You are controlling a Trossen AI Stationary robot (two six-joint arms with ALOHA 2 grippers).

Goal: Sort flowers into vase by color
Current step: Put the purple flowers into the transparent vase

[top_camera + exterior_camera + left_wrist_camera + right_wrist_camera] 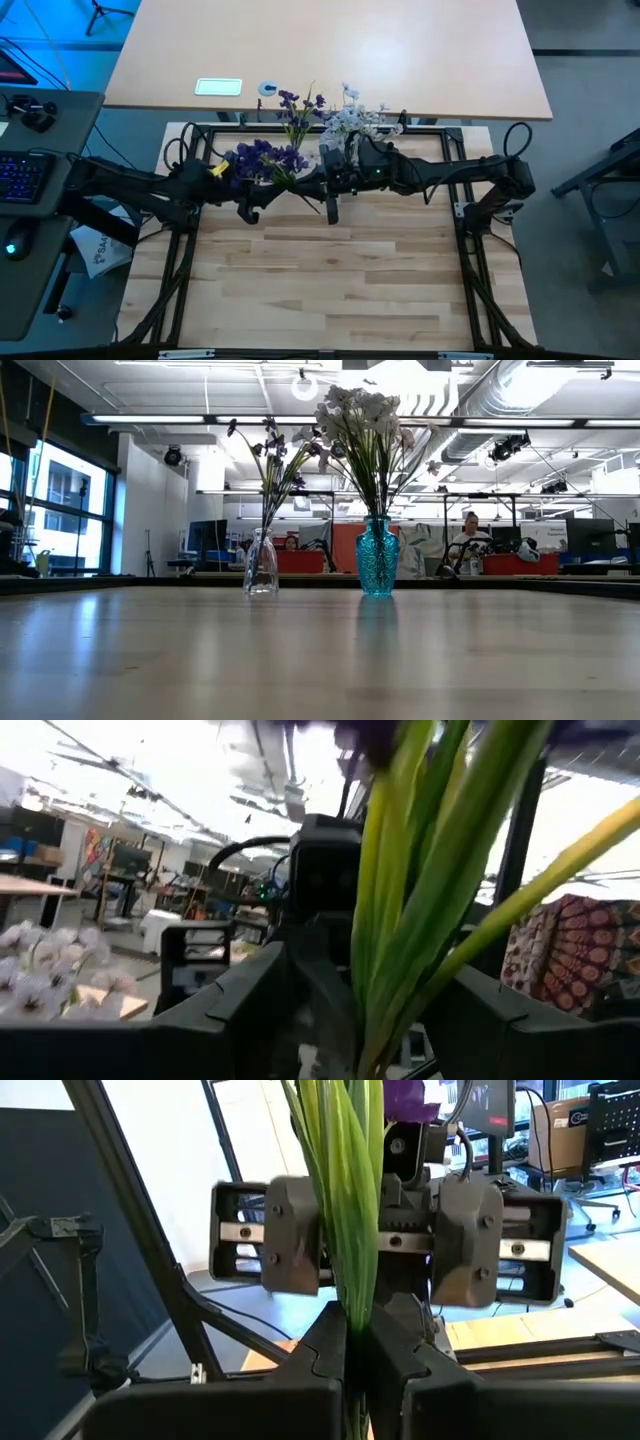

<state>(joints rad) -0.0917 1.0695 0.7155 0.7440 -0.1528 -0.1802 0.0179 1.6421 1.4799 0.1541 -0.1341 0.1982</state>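
Flowers everywhere at the far edge of the table (340, 280): a clear vase (261, 565) with purple sprigs (275, 445) and a blue vase (377, 560) with white blossoms (362, 405) sit around 12 o'clock in the high view. The right gripper (358, 1350) is pinched tight on a bunch of green stems (345, 1210), purple bloom up top. The left gripper (250, 210) is just beside it, at about 9 o'clock from it, with purple flowers (262, 157) right by it; can't tell if its fingers are clamped or loose

left claw (250, 208) | right claw (331, 205) | purple flowers (262, 157) between, above table (330, 290)
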